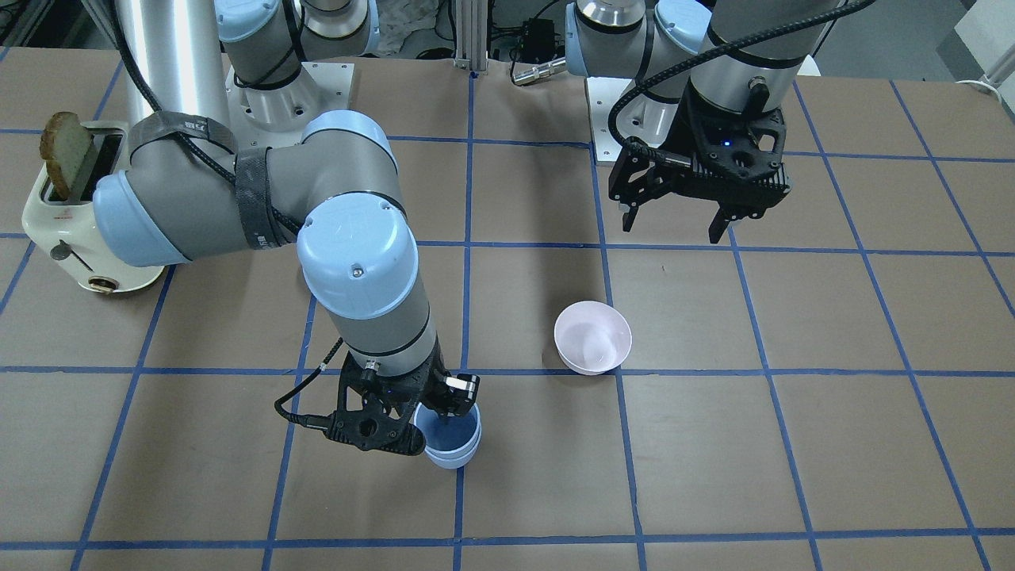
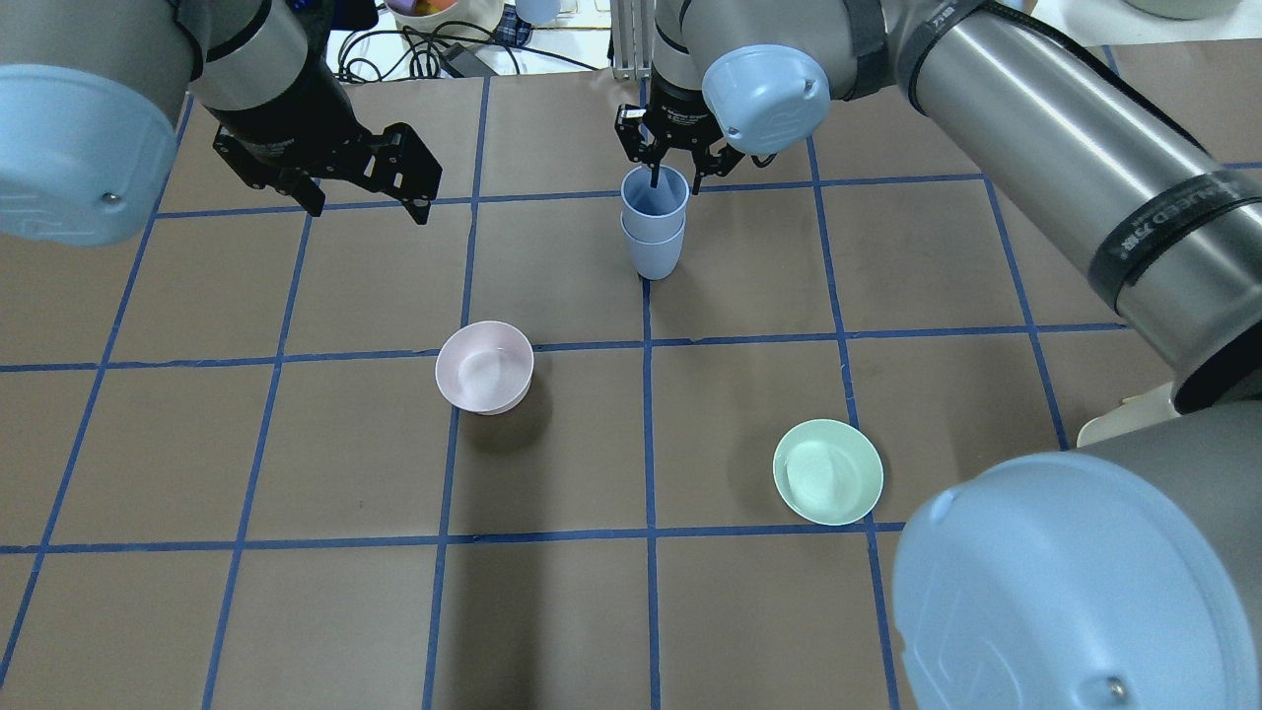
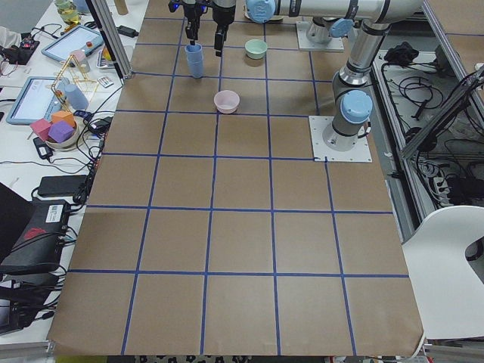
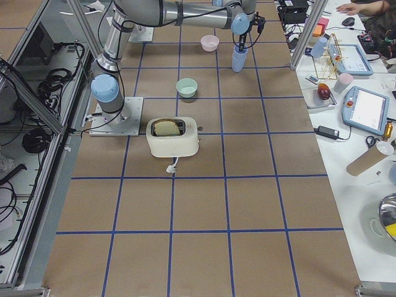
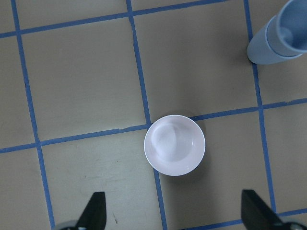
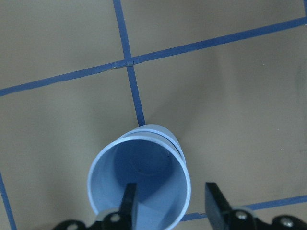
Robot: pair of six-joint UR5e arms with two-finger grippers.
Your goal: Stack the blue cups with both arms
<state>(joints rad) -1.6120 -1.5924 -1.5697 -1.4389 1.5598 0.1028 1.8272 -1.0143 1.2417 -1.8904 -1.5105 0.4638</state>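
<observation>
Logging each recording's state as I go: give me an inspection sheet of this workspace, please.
Surface: brown table with a blue tape grid.
Job's things: blue cups nested one in the other, upright, on a tape line.
Clutter: pink bowl, mint-green bowl, toaster holding a bread slice.
Grippers: right gripper open, straddling the upper cup's rim, one finger inside; left gripper open, empty, above the table.
Cables: black cable looped at the right wrist; toaster cord on the table.
Surroundings: side benches with tablets and loose items.
</observation>
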